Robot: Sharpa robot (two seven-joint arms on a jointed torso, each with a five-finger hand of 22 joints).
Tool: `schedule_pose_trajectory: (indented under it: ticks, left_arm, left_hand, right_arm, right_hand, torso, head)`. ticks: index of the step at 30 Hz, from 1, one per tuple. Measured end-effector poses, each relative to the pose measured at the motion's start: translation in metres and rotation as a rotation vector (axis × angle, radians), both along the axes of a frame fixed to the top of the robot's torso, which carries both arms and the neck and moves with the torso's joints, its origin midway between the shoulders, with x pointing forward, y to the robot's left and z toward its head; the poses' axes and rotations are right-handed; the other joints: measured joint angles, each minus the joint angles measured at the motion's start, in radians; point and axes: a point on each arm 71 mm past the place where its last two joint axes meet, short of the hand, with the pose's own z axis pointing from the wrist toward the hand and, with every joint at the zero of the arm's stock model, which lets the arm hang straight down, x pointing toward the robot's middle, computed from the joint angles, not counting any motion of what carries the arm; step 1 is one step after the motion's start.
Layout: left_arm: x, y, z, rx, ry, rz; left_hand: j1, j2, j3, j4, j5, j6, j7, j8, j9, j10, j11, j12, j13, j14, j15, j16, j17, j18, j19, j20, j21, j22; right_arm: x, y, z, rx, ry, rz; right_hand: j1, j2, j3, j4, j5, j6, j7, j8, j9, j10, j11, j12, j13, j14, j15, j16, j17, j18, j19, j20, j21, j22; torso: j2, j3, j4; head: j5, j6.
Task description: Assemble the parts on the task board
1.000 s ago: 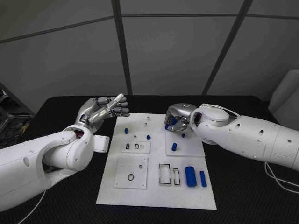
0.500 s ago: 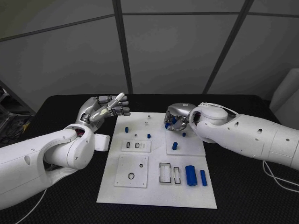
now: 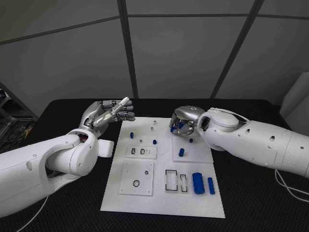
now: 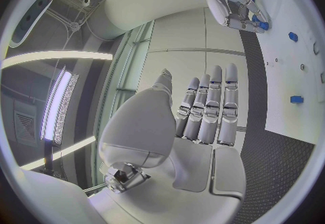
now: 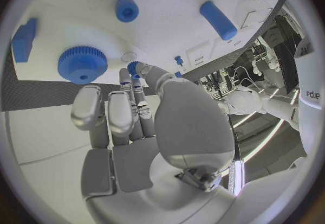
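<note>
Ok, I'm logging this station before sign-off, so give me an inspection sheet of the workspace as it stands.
Surface: black table, white task board in the middle.
Job's things: blue parts on the board, including two cylinders lying near its right edge and a blue gear.
Clutter: nothing seen.
Hands: left hand raised beside the board, holds nothing; right hand over the board's far end, pinches a small blue part.
Cables: pale cable on the table at right.
Surroundings: grey panelled wall behind.

A robotics lab: a black tabletop (image 3: 252,193) carries a white task board (image 3: 161,198) before grey wall panels (image 3: 175,48) with dark seams, under long ceiling strip lights (image 4: 57,58).
</note>
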Motion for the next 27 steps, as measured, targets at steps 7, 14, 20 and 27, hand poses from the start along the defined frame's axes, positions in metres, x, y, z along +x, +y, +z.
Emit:
schedule_pose_trajectory:
  ticks: [7, 14, 20, 27]
  left_arm:
    - [0.0, 0.001, 0.0, 0.001, 0.0, 0.001]
    - [0.001, 0.0, -0.001, 0.001, 0.001, 0.001]
    - [0.002, -0.002, -0.001, -0.001, 0.001, -0.003]
    - [0.002, -0.003, -0.001, -0.002, 0.002, -0.005]
  left_hand:
    - [0.0, 0.0, 0.0, 0.0, 0.0, 0.0, 0.0, 0.0, 0.0, 0.0, 0.0, 0.0, 0.0, 0.0, 0.0, -0.004, 0.001, 0.0, 0.0, 0.0, 0.0, 0.0]
    - [0.0, 0.0, 0.0, 0.0, 0.0, 0.0, 0.0, 0.0, 0.0, 0.0, 0.0, 0.0, 0.0, 0.0, 0.0, -0.004, 0.001, 0.0, 0.0, 0.0, 0.0, 0.0]
    - [0.0, 0.0, 0.0, 0.0, 0.0, 0.0, 0.0, 0.0, 0.0, 0.0, 0.0, 0.0, 0.0, 0.0, 0.0, -0.004, 0.001, 0.0, 0.0, 0.0, 0.0, 0.0]
    - [0.0, 0.0, 0.0, 0.0, 0.0, 0.0, 0.0, 0.0, 0.0, 0.0, 0.0, 0.0, 0.0, 0.0, 0.0, -0.004, 0.001, 0.0, 0.0, 0.0, 0.0, 0.0]
  right_arm:
    - [0.004, 0.008, 0.005, 0.06, -0.053, -0.008]
    - [0.015, 0.024, 0.006, 0.101, -0.084, -0.018]
    - [0.021, 0.037, 0.006, 0.123, -0.099, -0.02]
    - [0.027, 0.046, 0.005, 0.134, -0.105, -0.025]
  right_hand:
    - [0.0, 0.0, 0.003, 0.003, 0.0, 0.003, 0.003, 0.0, 0.001, 0.0, 0.0, 0.0, 0.0, 0.0, 0.0, 0.008, 0.006, 0.0, 0.0, 0.0, 0.004, 0.006]
    - [0.0, 0.0, 0.007, 0.007, 0.0, 0.003, 0.004, -0.001, 0.003, 0.0, 0.0, 0.0, 0.0, 0.0, 0.0, 0.013, 0.011, 0.0, 0.007, 0.0, 0.008, 0.009]
    - [-0.006, -0.006, 0.007, 0.007, 0.0, 0.003, 0.004, -0.003, 0.003, 0.0, 0.0, 0.0, 0.0, 0.0, 0.0, 0.013, 0.015, -0.016, 0.007, 0.0, 0.008, 0.01]
    - [-0.006, -0.006, 0.005, 0.009, 0.0, 0.003, 0.004, -0.003, 0.003, 0.0, 0.0, 0.0, 0.0, 0.0, 0.0, 0.018, 0.016, -0.016, 0.007, 0.0, 0.008, 0.011]
  torso:
    - [0.0, -0.0008, 0.0]
    - [0.003, -0.0005, 0.0001]
    - [0.006, -0.0011, 0.0049]
    - [0.01, -0.0031, 0.0134]
  head:
    - [0.003, 0.009]
    - [0.003, 0.012]
    - [0.0, 0.011]
    - [-0.004, 0.01]
